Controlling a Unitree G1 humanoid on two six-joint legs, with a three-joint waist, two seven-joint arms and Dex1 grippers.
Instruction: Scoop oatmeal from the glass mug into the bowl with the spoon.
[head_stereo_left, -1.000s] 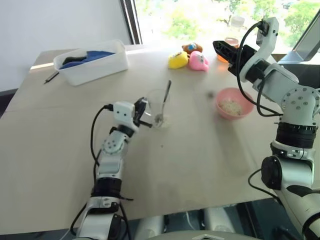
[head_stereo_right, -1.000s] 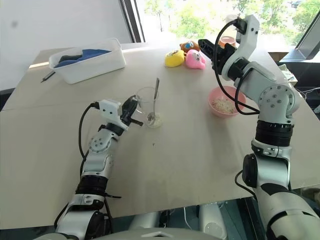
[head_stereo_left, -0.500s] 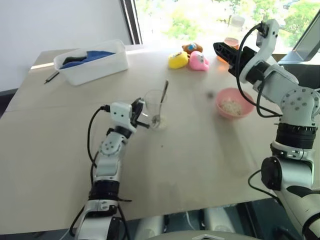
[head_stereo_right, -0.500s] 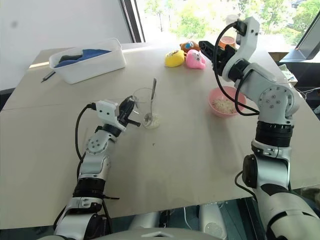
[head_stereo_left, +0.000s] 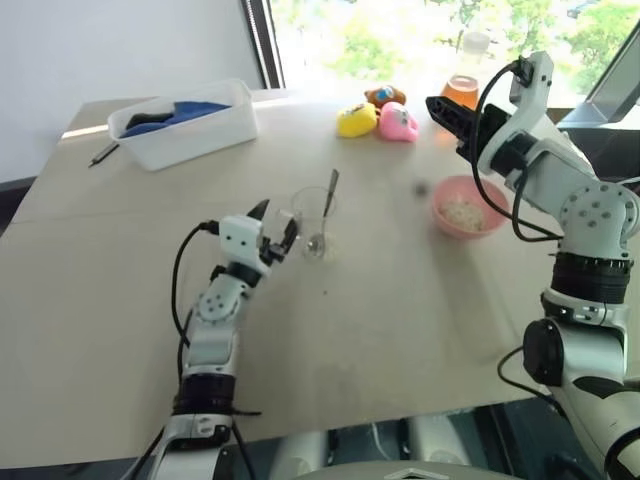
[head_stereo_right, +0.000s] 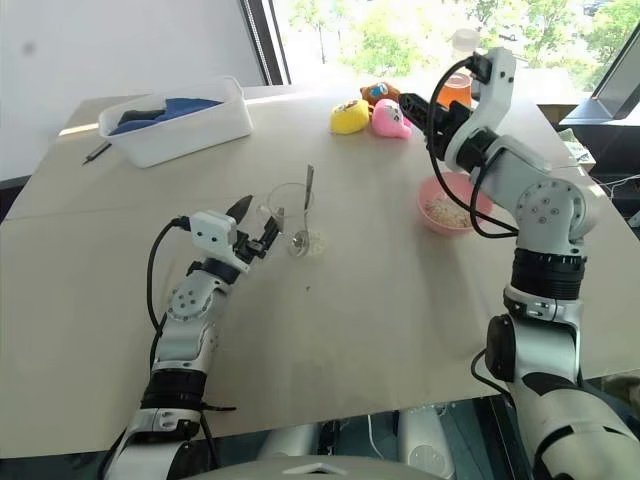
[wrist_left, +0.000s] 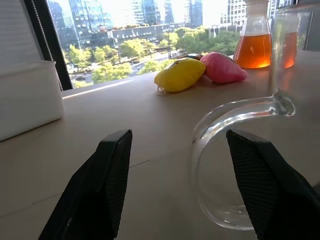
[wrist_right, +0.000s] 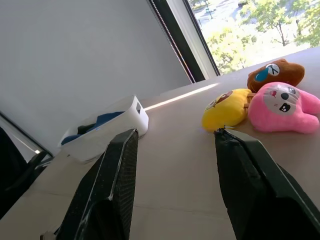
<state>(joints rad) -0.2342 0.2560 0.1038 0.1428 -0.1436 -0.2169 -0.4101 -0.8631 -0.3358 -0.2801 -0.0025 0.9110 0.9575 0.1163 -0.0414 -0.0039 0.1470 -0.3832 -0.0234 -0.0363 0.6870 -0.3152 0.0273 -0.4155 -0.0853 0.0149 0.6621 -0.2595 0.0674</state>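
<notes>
The clear glass mug (head_stereo_left: 312, 218) stands mid-table with the silver spoon (head_stereo_left: 329, 192) leaning upright inside it and a little oatmeal (head_stereo_right: 313, 240) at its bottom. My left gripper (head_stereo_left: 277, 222) is open just left of the mug. In the left wrist view its fingers (wrist_left: 107, 175) stand wide apart, and the mug's glass handle (wrist_left: 220, 120) curves between them, apart from both. To the right sits the pink bowl (head_stereo_left: 478, 228) with oatmeal (head_stereo_left: 462, 212) in it. My right gripper (head_stereo_left: 440, 105) hovers open and empty, high above the table behind the bowl.
A white tub (head_stereo_left: 185, 125) with blue contents stands at the back left, a pen (head_stereo_left: 103, 154) beside it. Yellow, pink and brown plush toys (head_stereo_left: 380, 118) and a flask of orange liquid (head_stereo_left: 462, 92) line the far edge by the window.
My left gripper has opened and let go of the mug's handle. The mug and spoon stay in place. The right arm has hardly moved.
</notes>
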